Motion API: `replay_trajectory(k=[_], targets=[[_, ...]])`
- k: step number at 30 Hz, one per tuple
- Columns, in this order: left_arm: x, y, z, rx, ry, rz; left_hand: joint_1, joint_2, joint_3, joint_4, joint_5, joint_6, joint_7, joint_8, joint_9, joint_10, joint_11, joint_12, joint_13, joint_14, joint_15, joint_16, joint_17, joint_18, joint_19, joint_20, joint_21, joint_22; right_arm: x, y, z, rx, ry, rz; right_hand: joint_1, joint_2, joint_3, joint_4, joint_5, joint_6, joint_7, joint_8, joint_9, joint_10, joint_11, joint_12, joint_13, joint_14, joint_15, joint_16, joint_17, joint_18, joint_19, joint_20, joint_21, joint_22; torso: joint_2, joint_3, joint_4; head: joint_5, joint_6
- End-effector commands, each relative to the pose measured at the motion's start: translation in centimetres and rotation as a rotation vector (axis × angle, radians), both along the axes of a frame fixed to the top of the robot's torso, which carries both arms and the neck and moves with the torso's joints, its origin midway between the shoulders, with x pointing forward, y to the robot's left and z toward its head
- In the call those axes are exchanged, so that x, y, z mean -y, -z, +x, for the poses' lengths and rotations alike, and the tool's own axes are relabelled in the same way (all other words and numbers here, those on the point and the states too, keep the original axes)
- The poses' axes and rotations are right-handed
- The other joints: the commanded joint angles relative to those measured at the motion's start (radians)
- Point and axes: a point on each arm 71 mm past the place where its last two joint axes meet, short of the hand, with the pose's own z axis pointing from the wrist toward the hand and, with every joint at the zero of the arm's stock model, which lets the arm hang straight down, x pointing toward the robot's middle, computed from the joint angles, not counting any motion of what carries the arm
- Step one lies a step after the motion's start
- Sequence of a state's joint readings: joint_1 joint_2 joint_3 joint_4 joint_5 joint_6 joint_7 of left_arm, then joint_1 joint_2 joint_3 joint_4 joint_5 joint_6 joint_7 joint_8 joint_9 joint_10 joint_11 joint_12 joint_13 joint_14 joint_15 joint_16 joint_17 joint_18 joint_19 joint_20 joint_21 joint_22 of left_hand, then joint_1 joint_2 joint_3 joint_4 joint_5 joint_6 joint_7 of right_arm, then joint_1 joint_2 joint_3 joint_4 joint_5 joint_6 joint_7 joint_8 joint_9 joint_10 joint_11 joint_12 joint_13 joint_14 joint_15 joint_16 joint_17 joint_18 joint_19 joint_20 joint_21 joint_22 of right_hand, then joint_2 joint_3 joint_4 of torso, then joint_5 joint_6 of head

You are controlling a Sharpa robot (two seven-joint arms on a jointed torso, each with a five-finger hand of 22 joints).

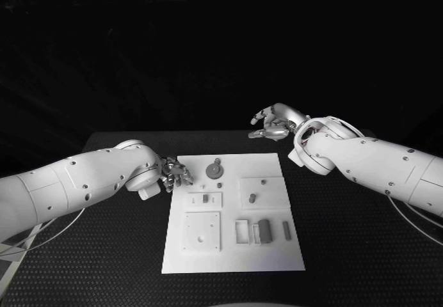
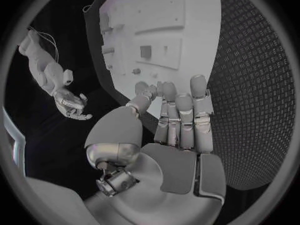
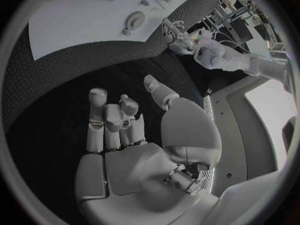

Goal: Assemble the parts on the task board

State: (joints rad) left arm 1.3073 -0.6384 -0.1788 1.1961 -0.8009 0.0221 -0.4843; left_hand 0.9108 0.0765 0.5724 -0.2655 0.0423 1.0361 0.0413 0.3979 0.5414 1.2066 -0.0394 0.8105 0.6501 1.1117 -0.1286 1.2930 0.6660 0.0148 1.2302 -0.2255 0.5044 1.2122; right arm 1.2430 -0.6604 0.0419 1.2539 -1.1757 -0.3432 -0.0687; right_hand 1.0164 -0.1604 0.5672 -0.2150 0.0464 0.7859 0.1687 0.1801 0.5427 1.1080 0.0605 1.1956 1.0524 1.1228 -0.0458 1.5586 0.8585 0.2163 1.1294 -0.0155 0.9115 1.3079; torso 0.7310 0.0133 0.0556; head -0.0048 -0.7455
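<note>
A black table [image 1: 369,256] fills the lower half of the head view, with one white board [image 1: 233,256] lying lengthwise at its centre. Two white arms reach in, one from each side edge, each ending in a silver hand.

The left hand [image 1: 175,174] sits at the board's left edge, a little below the picture's middle. Its fingers are loosely curved over the board's rim, and it grips a small thing between thumb and forefinger. In the left wrist view the same hand [image 2: 178,120] shows its fingertips [image 2: 199,85] over the white edge.

The right hand [image 1: 273,123] is raised in the upper right of centre, off the board's far right corner. It is released, fingers spread, grasping nothing.

On the board, one round disc with a small stem [image 1: 214,170] lies near the top centre. Below it sit three raised white squares: one at left of centre [image 1: 205,200], one at right [image 1: 260,190], one larger at lower left [image 1: 201,231]. At lower right lie a frame [image 1: 242,231] and two dark bars [image 1: 265,230], the thinner bar [image 1: 286,230] furthest right.
</note>
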Motion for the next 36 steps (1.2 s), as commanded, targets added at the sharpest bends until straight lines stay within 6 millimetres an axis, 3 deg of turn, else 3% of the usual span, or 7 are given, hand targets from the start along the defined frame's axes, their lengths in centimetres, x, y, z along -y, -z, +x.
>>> replay_trajectory(k=[1,16,36], targets=[[0.4,-0.1,-0.7,-0.009,-0.013,-0.020,-0.006,-0.005,0.001,0.010,0.006,0.035,0.014,0.018,0.075,0.024,-0.014,0.010,0.004,0.036,-0.025,0.011,0.004,0.014,0.027,-0.014,0.009,0.005,0.0,0.1,0.0,-0.008,-0.007,-0.004,-0.001,0.010,-0.004,0.000,0.003,0.003,0.007,0.004,-0.001,-0.006,0.001,0.005,-0.001,-0.008,0.000,-0.004,-0.002,0.046,0.000,-0.004,-0.006,0.015,0.001,-0.0002,-0.0013,0.003,0.001],[0.5,0.4,-2.8,0.046,0.052,0.089,-0.015,-0.023,-0.002,0.024,0.006,0.073,-0.005,0.026,0.089,0.064,-0.034,0.044,0.031,0.075,-0.047,0.051,0.021,0.019,0.071,-0.033,0.040,0.033,0.3,0.1,0.1,-0.011,-0.004,-0.007,0.000,0.010,-0.004,-0.001,0.003,0.002,0.007,0.004,-0.001,-0.006,0.001,0.005,-0.002,-0.008,0.000,-0.004,-0.002,0.046,0.000,-0.004,-0.006,0.015,0.002,-0.0007,-0.0012,0.004,-0.005],[1.2,1.7,-3.4,0.007,0.081,0.113,-0.028,-0.038,-0.007,0.042,0.006,0.094,-0.017,0.032,0.100,0.078,-0.045,0.066,0.052,0.089,-0.058,0.075,0.032,0.019,0.090,-0.041,0.056,0.051,0.3,0.3,0.0,-0.015,-0.004,-0.008,0.000,0.010,-0.004,0.000,0.003,0.002,0.008,0.004,-0.001,-0.007,0.001,0.005,-0.002,-0.009,0.000,-0.004,-0.002,0.046,0.000,-0.004,-0.007,0.015,0.003,-0.0012,-0.0032,0.003,-0.011]])
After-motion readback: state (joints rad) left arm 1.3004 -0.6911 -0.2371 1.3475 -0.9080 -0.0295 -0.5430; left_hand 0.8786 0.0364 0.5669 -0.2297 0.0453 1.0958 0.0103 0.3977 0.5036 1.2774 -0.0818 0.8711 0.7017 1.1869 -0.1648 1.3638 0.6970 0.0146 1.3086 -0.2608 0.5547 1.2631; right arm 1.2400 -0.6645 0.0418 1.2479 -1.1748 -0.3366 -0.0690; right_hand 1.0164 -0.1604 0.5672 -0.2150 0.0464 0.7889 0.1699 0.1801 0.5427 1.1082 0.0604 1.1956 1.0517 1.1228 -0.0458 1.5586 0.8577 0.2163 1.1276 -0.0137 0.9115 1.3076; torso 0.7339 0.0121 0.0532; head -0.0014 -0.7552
